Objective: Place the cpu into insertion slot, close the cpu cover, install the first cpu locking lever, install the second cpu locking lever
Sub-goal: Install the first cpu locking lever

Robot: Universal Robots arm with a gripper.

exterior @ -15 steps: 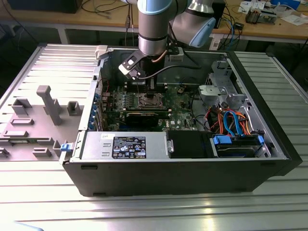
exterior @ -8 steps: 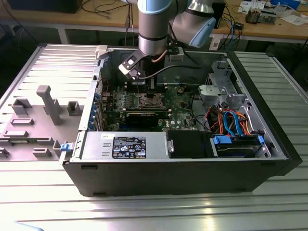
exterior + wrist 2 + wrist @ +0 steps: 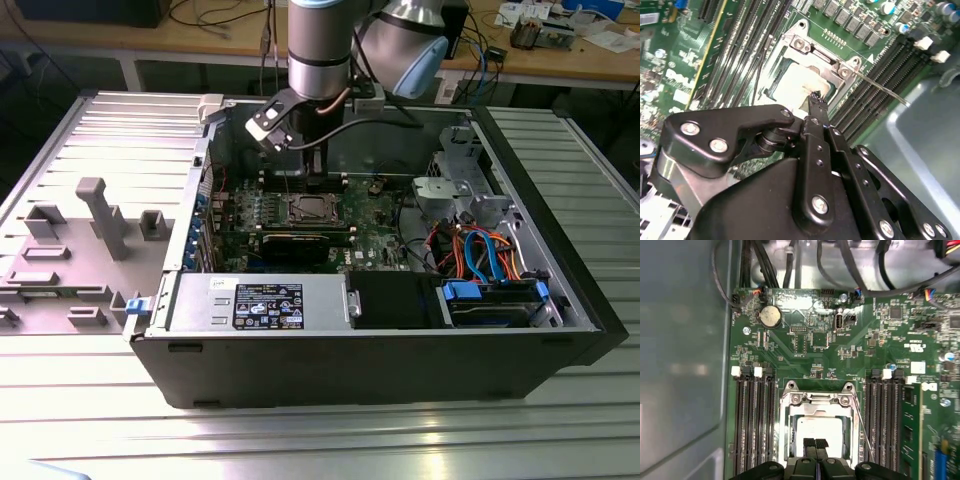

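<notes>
In the exterior view, the arm (image 3: 318, 50) drops almost straight down into the open computer case (image 3: 400, 370). Its gripper (image 3: 315, 178) hangs just above the insertion slot (image 3: 305, 209) on the green board.

In the second wrist view, the gripper (image 3: 815, 100) has its black fingertips pressed together on nothing, over one edge of the cpu (image 3: 790, 82). The chip lies in the slot, framed by the cpu cover (image 3: 822, 56). A thin lever (image 3: 885, 90) slants out across the memory slots (image 3: 875, 65).

In the first wrist view, the closed gripper (image 3: 815, 445) sits above the cpu (image 3: 820, 426), inside the cover (image 3: 817, 399), with the lever (image 3: 862, 425) just beside it.

Cpu (image 3: 819, 430) framed by cpu cover (image 3: 790, 425), tool (image 3: 815, 444) over it — tips together
</notes>
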